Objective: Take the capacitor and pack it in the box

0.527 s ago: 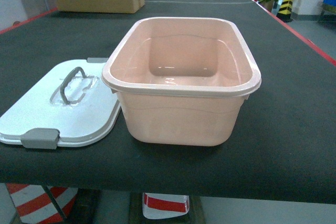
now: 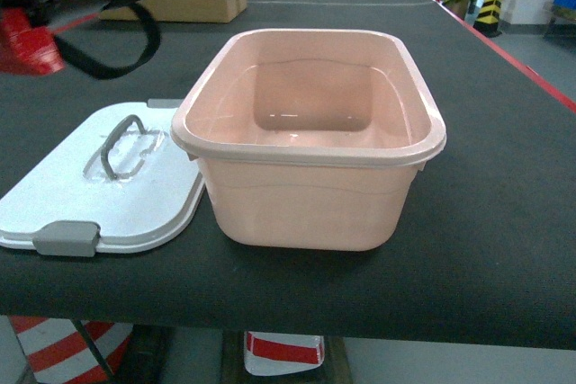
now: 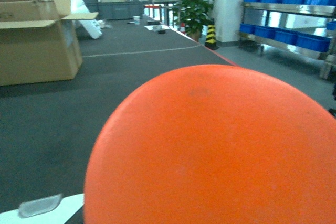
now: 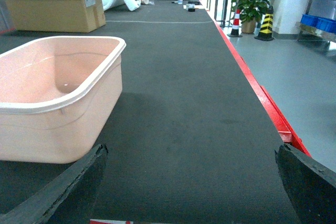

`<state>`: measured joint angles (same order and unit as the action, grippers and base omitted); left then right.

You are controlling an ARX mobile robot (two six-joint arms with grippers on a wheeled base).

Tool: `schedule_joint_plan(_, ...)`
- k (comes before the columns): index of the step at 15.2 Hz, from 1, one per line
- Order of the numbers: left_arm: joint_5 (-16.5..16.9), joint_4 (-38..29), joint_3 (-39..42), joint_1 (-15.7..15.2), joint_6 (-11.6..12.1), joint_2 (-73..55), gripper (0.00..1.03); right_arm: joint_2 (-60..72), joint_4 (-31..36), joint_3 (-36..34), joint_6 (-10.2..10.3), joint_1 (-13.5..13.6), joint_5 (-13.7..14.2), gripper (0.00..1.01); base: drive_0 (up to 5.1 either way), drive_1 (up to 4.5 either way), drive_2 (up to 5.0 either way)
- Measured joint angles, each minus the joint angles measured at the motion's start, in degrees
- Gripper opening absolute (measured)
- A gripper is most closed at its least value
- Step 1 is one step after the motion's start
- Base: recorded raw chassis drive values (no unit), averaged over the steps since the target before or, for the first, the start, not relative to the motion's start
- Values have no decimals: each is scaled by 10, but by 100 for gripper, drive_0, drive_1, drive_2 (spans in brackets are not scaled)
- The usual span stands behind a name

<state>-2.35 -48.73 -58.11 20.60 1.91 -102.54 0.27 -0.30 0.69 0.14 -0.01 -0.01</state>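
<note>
On the dark tabletop (image 2: 504, 177) sits the box (image 2: 310, 195), peach-pink w/ pale rim, open & nothing visible inside; its white lid (image 2: 99, 191) lies flat just beside it on the left, grey handle up, grey latch at the near edge. Top-left of head view, a dark arm w/ a looping black cable comes in from above; the left tool (image 2: 27, 42) is blurred there, something red at its end, well apart from the box & higher than the lid. Left wrist view is mostly filled by the capacitor (image 3: 210, 150), orange-red & rounded, right up against the lens – tool looks to be grasping it, though the fingers themselves don't show. Behind it: brown cardboard carton (image 3: 37, 45) on the tabletop, potted plant (image 3: 195, 3) & blue bins (image 3: 283, 35) on shelving further back. Right wrist view: right tool (image 4: 191, 198) low over the tabletop, jaws spread wide w/ nothing between, box rim near on its left
</note>
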Motion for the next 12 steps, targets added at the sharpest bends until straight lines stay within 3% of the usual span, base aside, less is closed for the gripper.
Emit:
schedule_joint_plan(3,50,38,-57,19,-20,-48,43,0,0,0,0,0,0,98,0,0,0)
schedule_joint_plan(7,60,26,-49,22,-25,-52,93,0,0,0,0,0,0,98,0,0,0)
schedule_joint_plan(8,59,26,-49,22,-26,-52,100,0,0,0,0,0,0,98,0,0,0)
schedule_joint_plan(9,59,26,-49,21,-26,-52,98,0,0,0,0,0,0,98,0,0,0)
schedule_joint_plan(10,35,50,-48,21,-26,-45,98,0,0,0,0,0,0,98,0,0,0)
schedule_joint_plan(11,-30,68,-3,9,-27,-14,98,0,0,0,0,0,0,98,0,0,0)
schedule_joint_plan(12,-66,60,45,-17,-28,16,98,0,0,0,0,0,0,98,0,0,0)
